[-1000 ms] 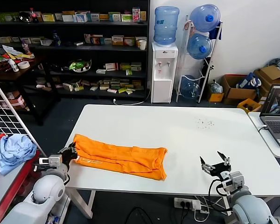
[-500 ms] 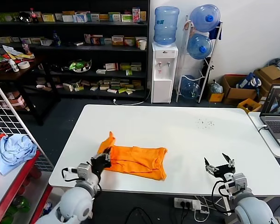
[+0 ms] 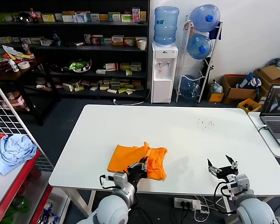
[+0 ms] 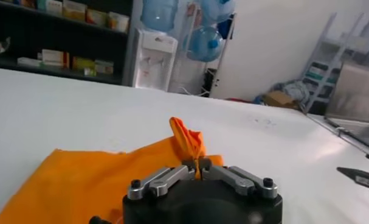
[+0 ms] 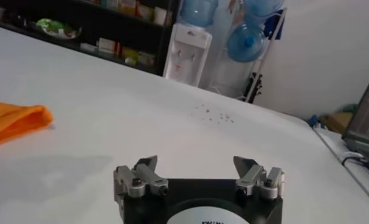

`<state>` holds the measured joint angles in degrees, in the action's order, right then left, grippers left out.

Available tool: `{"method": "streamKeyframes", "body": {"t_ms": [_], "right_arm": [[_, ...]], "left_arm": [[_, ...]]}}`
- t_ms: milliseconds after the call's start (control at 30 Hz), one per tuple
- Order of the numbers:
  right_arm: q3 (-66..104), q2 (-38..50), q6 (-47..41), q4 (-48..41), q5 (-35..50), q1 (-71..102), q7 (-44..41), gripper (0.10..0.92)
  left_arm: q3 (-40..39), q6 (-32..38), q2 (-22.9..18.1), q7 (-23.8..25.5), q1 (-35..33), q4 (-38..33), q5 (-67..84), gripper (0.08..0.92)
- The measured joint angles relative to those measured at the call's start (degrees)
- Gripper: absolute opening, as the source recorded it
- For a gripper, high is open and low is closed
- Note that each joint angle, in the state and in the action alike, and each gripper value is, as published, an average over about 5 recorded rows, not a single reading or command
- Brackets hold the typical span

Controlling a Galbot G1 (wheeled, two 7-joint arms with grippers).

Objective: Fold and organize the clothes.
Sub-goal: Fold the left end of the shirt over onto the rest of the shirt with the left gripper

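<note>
— Where do we find the orange T-shirt [image 3: 136, 161]?

— Folded over on the white table [image 3: 186, 130], toward its 6 o'clock edge. Our left gripper [image 4: 197, 168] stands clamped on a raised pinch of it.

— And the right gripper [image 3: 223, 167]?

— At the shirt's 3 o'clock, well apart, fingers spread, holding nothing.

arms: rounded grey-white shells | cables: black | jaws: black, silver links, screws

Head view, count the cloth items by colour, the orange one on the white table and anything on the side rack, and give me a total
Orange: 1, the T-shirt on the table, pinched by the left hand.
Light blue: 1, the cloth bundle on the rack.
Total: 2
</note>
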<state>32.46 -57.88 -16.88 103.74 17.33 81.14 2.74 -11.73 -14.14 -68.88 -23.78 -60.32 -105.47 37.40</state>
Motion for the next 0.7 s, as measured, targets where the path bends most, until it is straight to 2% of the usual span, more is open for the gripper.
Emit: {"method": "streamKeyframes", "body": {"t_ms": [333,533,700], "right_arm": [[-0.2,0.1,-0.1,-0.6,0.4,-0.5,-0.2,0.823],[-0.7,0.5,-0.2,-0.9,1.0,-1.0,-0.3,0.823],[-1.2,1.0,-0.3,-0.8,1.4,-1.3,-0.4,0.823]], "left_arm": [[-4.3,0.1,-6.6,0.3,4.0,6.1,-1.0,0.136],[-5.0,1.7,-9.2,1.2,6.0,9.8,-2.6,0.292],[-4.4,3.4,-9.9,1.9,6.6,11.3,-4.0,0.439]]}}
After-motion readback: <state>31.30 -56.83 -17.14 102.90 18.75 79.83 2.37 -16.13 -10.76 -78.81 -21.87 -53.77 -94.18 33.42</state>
